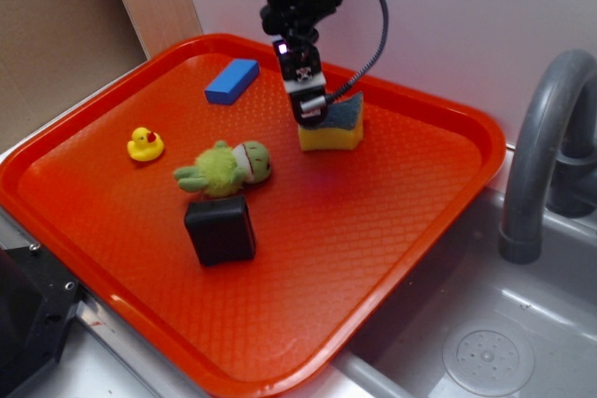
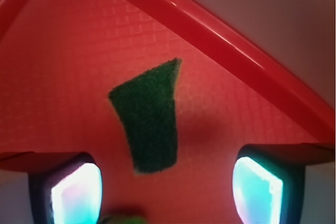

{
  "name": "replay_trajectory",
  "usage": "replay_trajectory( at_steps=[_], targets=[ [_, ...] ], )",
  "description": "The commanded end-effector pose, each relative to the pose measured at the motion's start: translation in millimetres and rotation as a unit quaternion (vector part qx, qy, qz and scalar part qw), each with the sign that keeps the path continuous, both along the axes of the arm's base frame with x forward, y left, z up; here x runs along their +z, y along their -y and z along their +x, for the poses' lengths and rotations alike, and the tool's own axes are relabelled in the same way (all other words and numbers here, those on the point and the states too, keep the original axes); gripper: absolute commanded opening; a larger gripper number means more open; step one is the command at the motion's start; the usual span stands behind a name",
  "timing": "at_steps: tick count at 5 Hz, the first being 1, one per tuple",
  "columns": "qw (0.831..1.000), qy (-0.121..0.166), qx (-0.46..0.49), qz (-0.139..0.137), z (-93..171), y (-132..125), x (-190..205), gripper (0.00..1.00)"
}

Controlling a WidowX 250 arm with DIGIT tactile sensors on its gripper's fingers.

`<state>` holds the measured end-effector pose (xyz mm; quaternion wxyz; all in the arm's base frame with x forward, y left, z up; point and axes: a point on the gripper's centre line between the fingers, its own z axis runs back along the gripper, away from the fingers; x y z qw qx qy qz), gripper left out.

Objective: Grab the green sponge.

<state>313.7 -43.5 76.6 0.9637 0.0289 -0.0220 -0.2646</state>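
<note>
The green sponge point(image 1: 334, 124), yellow foam under a dark green scouring top, lies on the red tray point(image 1: 392, 230) near its far edge. From above, in the wrist view, the green sponge point(image 2: 148, 116) shows as a dark wedge ahead of my fingers. My gripper point(image 1: 312, 116) hangs just above the sponge's left end and partly covers it. The gripper point(image 2: 167, 195) is open: its two glowing fingertips point(image 2: 77, 195) stand far apart with only tray floor between them, and the sponge's near end reaches just short of the gap.
A fuzzy green plush toy point(image 1: 226, 167) and a black block point(image 1: 220, 229) sit mid-tray. A blue block point(image 1: 231, 80) lies at the back left, a yellow duck point(image 1: 145, 144) at the left. A grey sink with faucet point(image 1: 539, 156) is to the right.
</note>
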Motion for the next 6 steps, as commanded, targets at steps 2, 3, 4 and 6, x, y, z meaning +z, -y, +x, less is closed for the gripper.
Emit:
replay_trajectory(
  at_steps=[2, 3, 4, 6],
  targets=[
    [0.998, 0.003, -0.059, -0.009, 9, 27, -28, 1.00],
    [0.999, 0.006, -0.044, 0.007, 12, 22, -36, 0.00],
    [0.999, 0.008, -0.030, 0.007, 11, 20, -27, 0.00],
    [0.994, 0.022, 0.110, 0.021, -5, 21, 39, 0.00]
  ],
)
